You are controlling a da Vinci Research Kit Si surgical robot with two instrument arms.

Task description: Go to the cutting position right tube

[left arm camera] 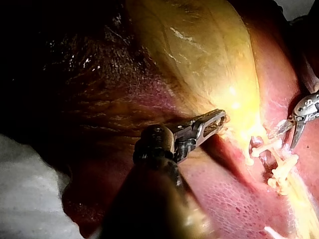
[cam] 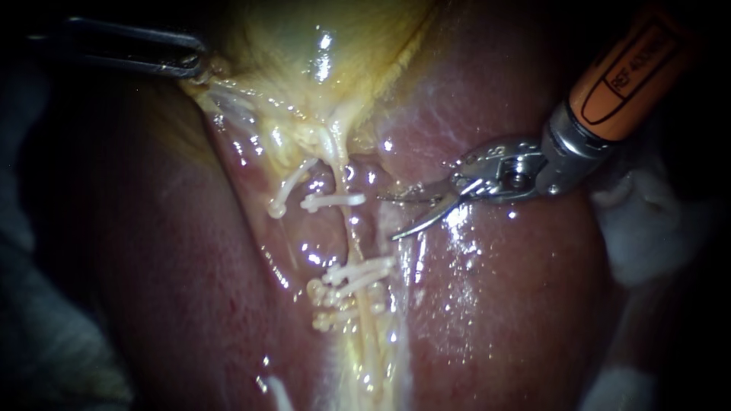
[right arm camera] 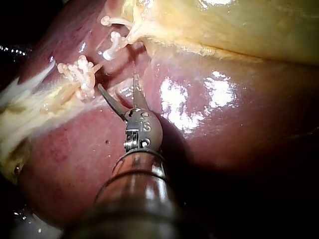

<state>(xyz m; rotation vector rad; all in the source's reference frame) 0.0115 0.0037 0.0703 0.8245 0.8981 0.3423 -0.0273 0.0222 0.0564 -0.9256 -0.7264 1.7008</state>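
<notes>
**Endoscope view.** The left instrument (cam: pixel 194 67) is seen at the upper left of the frame. Its jaws are closed on the pale edge of the gallbladder (cam: pixel 320 46), which is stretched taut toward them. The right instrument (cam: pixel 389 218) is seen coming in from the upper right. Its 2 curved blades are held apart with nothing between them, over the liver (cam: pixel 495 304) just right of centre. The right tube (cam: pixel 353 232) is seen as a pale strand running down the centre. It is crossed by the upper clip (cam: pixel 333 201) above and the lower clips (cam: pixel 352 283) below. The blade tips are placed just beside the bare stretch between, not touching it.

**Left wrist view.** The left instrument's jaws are seen pressed together at the gallbladder's edge. Tissue is probably gripped, though the contact is washed out by glare. The right instrument is seen ahead of them, blades apart, beside the clips.

**Right wrist view.** The blades are spread in a V and pointed between the lower clips and the upper clip. The tube is not clearly made out here.
</notes>
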